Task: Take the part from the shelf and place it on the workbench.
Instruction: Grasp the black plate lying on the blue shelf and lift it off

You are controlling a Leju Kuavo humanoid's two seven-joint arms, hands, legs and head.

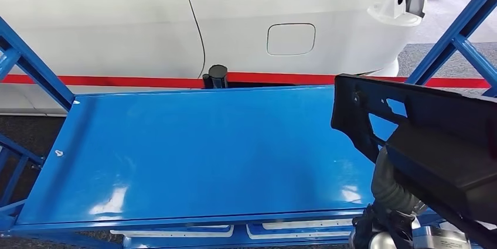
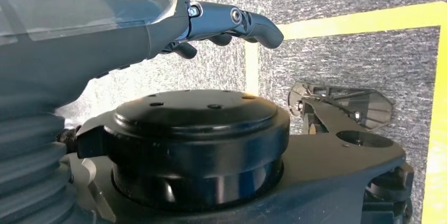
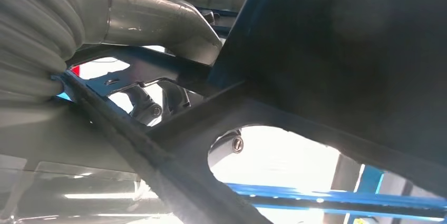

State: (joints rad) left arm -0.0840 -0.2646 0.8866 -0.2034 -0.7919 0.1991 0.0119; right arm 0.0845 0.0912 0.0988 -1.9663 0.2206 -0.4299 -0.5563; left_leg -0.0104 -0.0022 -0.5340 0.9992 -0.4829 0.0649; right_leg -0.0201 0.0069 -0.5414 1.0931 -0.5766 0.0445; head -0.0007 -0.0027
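The right hand (image 3: 158,50) grasps the part (image 1: 428,143), its thick grey thumb pressed over one face of the black frame and its darker fingers (image 3: 153,105) showing through the frame's cut-outs on the other side. In the head view the right arm rises from about 5 o'clock, its grey ribbed wrist cover just under the part.

The part is a flat black plastic piece with slots and openings, held in the air above the right end of the workbench (image 1: 193,155), not touching it. Its long axis runs from roughly 10 o'clock to 4 o'clock in the head view, the slotted narrower end toward 10 o'clock over the blue surface, the broader solid end toward the robot at 4 o'clock.

The left hand (image 2: 221,23) hangs low with nothing in it, fingers curved loosely and apart, over grey carpet (image 2: 337,50) marked with yellow lines (image 2: 363,21).

Beyond the glossy blue workbench, at 12 o'clock, stands a white car body (image 1: 117,32) with a red barrier belt stretched in front of it and a fuel flap (image 1: 290,38). Blue frame struts (image 1: 451,44) flank the bench.
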